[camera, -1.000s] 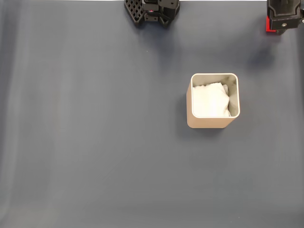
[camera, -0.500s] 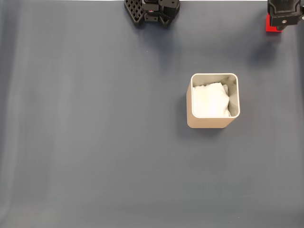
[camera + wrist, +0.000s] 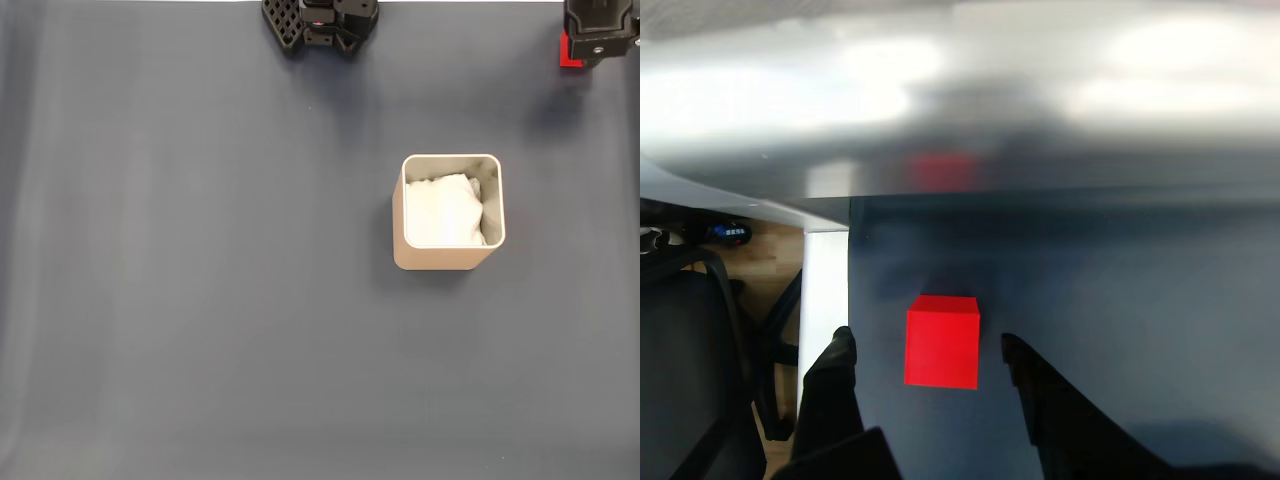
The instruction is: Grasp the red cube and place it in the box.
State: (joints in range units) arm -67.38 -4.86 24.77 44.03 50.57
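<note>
While gripper (image 3: 925, 350) (jaws apart) straddles red cube (image 3: 942, 341), box (image 3: 449, 258) well apart.

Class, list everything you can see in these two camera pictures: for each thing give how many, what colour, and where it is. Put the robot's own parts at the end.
Red cube: one, bright red, on the dark mat between the end effector's fingers in the wrist view; at the top right corner of the fixed view, partly under the arm.
Box: one, beige, square with rounded corners, right of centre in the fixed view, standing apart from the cube.
Padding: one piece, white, inside the box.
Mat: one, dark grey-blue, covering the table.
Chair: one, black, beyond the table's edge at the left of the wrist view.
Second arm's gripper: one, black, top centre edge of the fixed view.
End effector: one, black, open, one finger on each side of the cube, not touching it.
</note>
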